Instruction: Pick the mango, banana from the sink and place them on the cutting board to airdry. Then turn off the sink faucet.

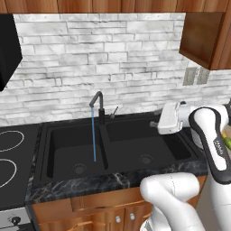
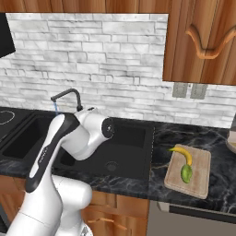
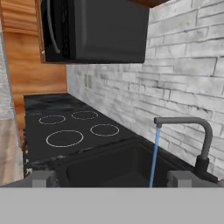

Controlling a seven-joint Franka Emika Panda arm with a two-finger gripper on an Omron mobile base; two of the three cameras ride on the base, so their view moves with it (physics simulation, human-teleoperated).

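Observation:
The banana (image 2: pixel 182 152) and the green mango (image 2: pixel 186 173) lie side by side on the tan cutting board (image 2: pixel 201 177), right of the black sink (image 2: pixel 134 138). Both basins of the sink (image 1: pixel 67 155) hold no fruit. Water runs in a thin blue stream from the black faucet (image 1: pixel 96 102) into the left basin; its thin lever (image 1: pixel 114 112) slants at the base. My gripper (image 1: pixel 154 118) hovers over the right basin, pointing left toward the faucet (image 3: pixel 193 126). Its fingertips (image 3: pixel 43 178) stand wide apart, open, with nothing between them.
A black cooktop (image 1: pixel 9 155) lies left of the sink, with a dark microwave (image 3: pixel 98 30) above it. A wooden upper cabinet (image 1: pixel 205 36) hangs at the right, wall outlets (image 1: pixel 196 76) below it. The brick wall stands close behind the faucet.

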